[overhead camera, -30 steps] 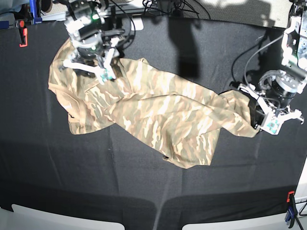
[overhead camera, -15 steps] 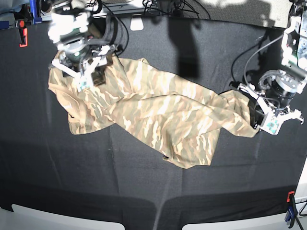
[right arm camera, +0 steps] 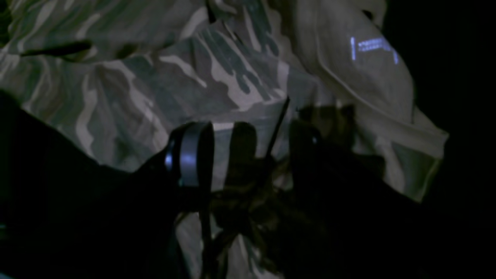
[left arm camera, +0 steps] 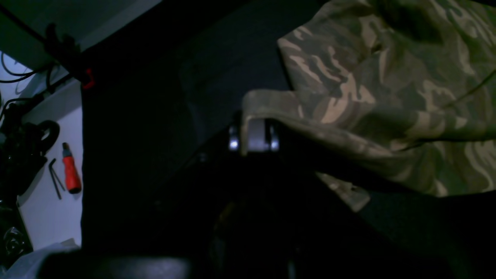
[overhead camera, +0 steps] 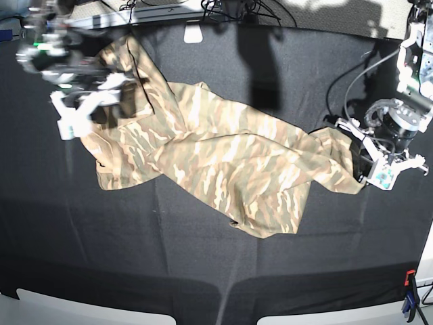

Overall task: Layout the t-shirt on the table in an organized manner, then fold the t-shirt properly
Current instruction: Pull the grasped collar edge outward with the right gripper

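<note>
The right claw [overhead camera: 74,115] has swept off toward the table's [overhead camera: 203,271] far left edge, now blurred with motion, where a second ago it sat over the shirt's [overhead camera: 223,162] upper left part beside the top edge. That corner of the shirt has not gone with it: the cloth lies there as before, with the part reaching toward the table's back edge now uncovered, and the shirt's left outline partly hidden by the claw.

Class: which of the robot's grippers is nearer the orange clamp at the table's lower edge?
Left. The left gripper sits above the small orange clamp; the right gripper is far across the camouflage t-shirt.
</note>
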Action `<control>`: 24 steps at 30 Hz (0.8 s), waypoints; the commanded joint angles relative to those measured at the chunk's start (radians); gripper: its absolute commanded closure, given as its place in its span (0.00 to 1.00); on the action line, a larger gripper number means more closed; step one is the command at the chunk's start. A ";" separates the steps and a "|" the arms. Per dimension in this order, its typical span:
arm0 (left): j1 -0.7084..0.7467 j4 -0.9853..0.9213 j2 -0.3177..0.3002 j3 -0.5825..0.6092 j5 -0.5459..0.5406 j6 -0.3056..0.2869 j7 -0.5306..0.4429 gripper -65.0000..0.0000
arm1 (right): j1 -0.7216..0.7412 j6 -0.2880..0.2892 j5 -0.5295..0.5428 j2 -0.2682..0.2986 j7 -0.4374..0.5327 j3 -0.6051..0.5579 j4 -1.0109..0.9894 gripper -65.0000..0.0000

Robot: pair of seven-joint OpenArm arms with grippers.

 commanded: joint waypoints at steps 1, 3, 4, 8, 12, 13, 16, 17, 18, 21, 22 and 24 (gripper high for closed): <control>-0.011 0.017 -0.014 -0.008 0.003 0.005 -0.024 1.00 | 0.005 0.012 0.023 0.009 0.018 0.013 -0.003 0.55; -0.011 0.017 -0.014 -0.008 0.003 0.005 -0.024 1.00 | 0.005 0.022 0.043 0.009 0.019 0.016 -0.055 0.55; -0.011 0.017 -0.014 -0.008 0.002 0.005 -0.024 1.00 | 0.008 0.039 0.056 0.009 0.021 0.016 -0.090 0.55; -0.011 0.017 -0.014 -0.008 0.002 0.005 -0.024 1.00 | 0.058 0.125 0.100 0.009 0.021 0.016 -0.224 0.55; -0.011 0.017 -0.014 -0.008 0.002 0.005 -0.024 1.00 | 0.117 0.182 0.181 0.009 -0.013 0.013 -0.283 0.55; -0.011 0.017 -0.014 -0.008 0.002 0.005 -0.023 1.00 | 0.127 0.185 0.181 0.008 -0.016 0.013 -0.288 0.55; -0.011 0.017 -0.014 -0.008 0.002 0.005 -0.024 1.00 | 0.141 0.185 0.182 0.008 -0.032 0.013 -0.292 0.55; -0.011 0.017 -0.014 -0.008 0.002 0.005 -0.024 1.00 | 0.140 0.185 0.181 0.008 -0.035 0.012 -0.292 0.55; -0.011 0.017 -0.014 -0.008 0.002 0.005 -0.024 1.00 | 0.139 0.185 0.180 0.008 -0.043 0.012 -0.293 0.55; -0.011 0.017 -0.014 -0.008 0.002 0.005 -0.024 1.00 | 0.140 0.187 0.180 0.008 -0.052 0.012 -0.321 0.55; -0.011 0.017 -0.014 -0.008 0.002 0.005 -0.024 1.00 | 0.140 0.187 0.181 0.008 -0.051 0.012 -0.335 0.55; -0.011 0.017 -0.014 -0.008 0.002 0.005 -0.024 1.00 | 0.140 0.199 0.181 0.007 -0.052 0.012 -0.359 0.55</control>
